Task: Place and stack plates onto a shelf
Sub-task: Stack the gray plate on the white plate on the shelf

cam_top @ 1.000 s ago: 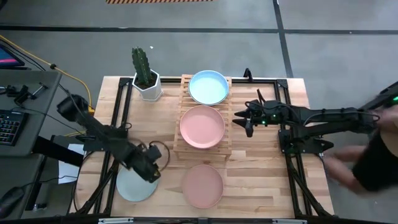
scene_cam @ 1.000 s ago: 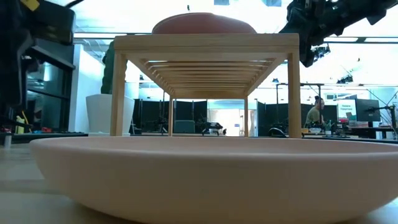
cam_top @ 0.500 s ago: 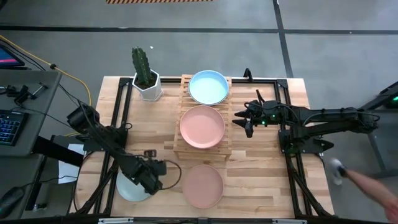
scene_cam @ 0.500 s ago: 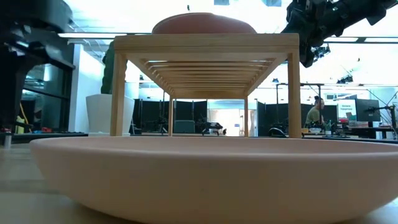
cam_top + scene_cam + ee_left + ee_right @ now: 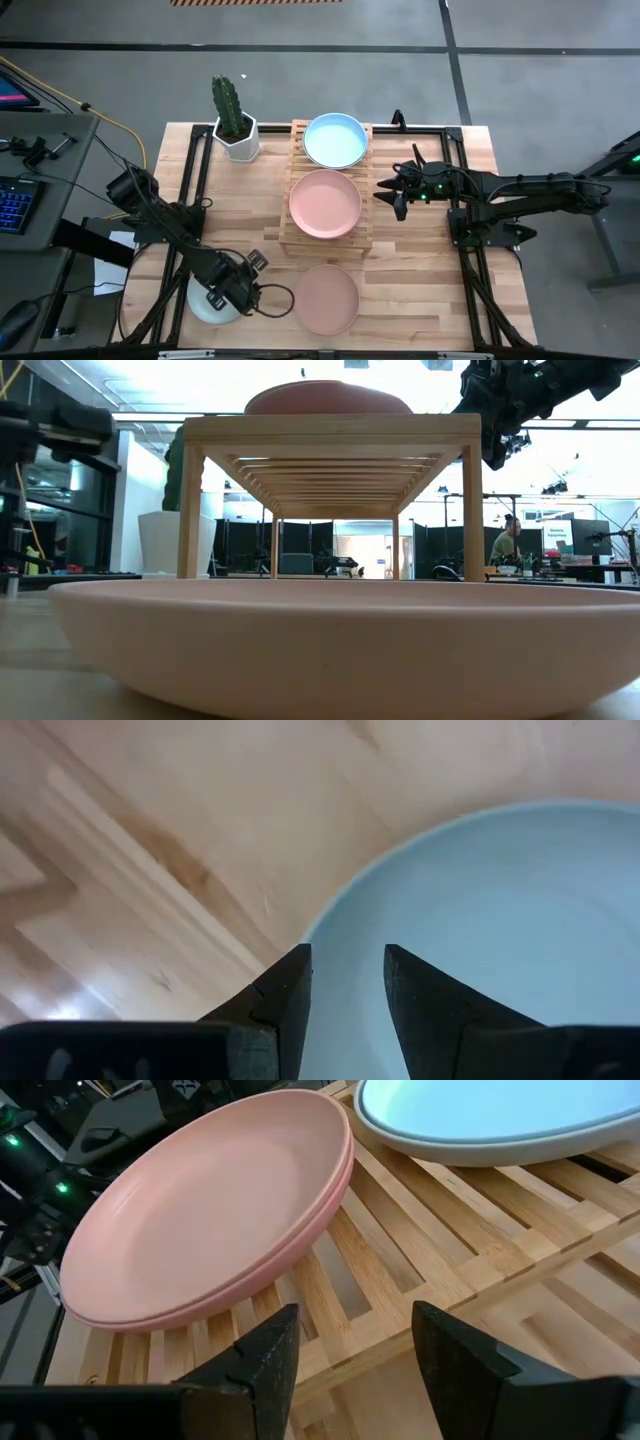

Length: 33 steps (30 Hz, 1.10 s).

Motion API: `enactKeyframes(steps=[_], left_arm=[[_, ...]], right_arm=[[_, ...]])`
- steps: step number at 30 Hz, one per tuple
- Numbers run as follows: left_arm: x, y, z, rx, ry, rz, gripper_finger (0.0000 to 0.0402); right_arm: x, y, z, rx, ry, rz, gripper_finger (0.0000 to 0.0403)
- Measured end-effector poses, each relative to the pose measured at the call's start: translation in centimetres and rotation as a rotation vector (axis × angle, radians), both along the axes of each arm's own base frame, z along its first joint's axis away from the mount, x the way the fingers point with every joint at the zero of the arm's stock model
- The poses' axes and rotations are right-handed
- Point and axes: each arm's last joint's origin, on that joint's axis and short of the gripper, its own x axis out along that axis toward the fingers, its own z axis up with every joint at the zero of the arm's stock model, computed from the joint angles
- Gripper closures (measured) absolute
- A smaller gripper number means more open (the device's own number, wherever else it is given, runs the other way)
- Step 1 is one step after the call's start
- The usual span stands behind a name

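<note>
Here the left tool (image 5: 232,293) is hovering open over the pale green plate (image 5: 480,920) on the surface (image 5: 400,250) — the right tool (image 5: 392,189) is waiting, open, beside the shelf (image 5: 364,230) holding stacked pink plates (image 5: 325,203).

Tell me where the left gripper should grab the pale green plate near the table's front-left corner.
Probably the raised rim. The pale green plate lies flat on the table, so the open left gripper, hovering above it, should descend with one finger inside the rim, one outside.
</note>
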Motion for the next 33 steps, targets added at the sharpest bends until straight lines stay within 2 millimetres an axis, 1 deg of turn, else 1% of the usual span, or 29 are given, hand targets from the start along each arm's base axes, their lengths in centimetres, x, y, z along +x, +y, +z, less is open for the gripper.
enactKeyframes(steps=[5, 10, 18, 23, 27, 30, 33], left_arm=[[0.4, 0.1, 0.0, 0.049, -0.056, -0.088, 0.0284], [0.8, 0.4, -0.3, 0.027, -0.016, -0.119, 0.0284], [1.4, 0.4, -1.9, 0.055, 0.042, -0.229, 0.0284], [1.8, 0.5, -3.2, 0.077, 0.084, -0.224, 0.0284], [1.9, 0.4, -3.9, 0.074, 0.114, -0.223, 0.0285], [1.9, 0.4, -3.9, 0.073, 0.115, -0.224, 0.0295], [2.0, 0.5, -3.8, 0.072, 0.115, -0.207, 0.0328]], right_arm=[[0.0, 0.0, 0.0, 0.001, 0.0, 0.0, 0.0226], [0.0, 0.0, 0.0, 0.007, 0.003, -0.003, 0.0226], [0.0, 0.0, 0.0, 0.006, 0.004, -0.003, 0.0226], [0.0, 0.0, 0.0, 0.006, 0.004, -0.004, 0.0226], [0.0, 0.0, 0.0, 0.007, 0.004, -0.004, 0.0226], [0.0, 0.0, 0.0, 0.007, 0.004, -0.004, 0.0226], [0.0, 0.0, -0.1, 0.007, 0.004, -0.004, 0.0226]])
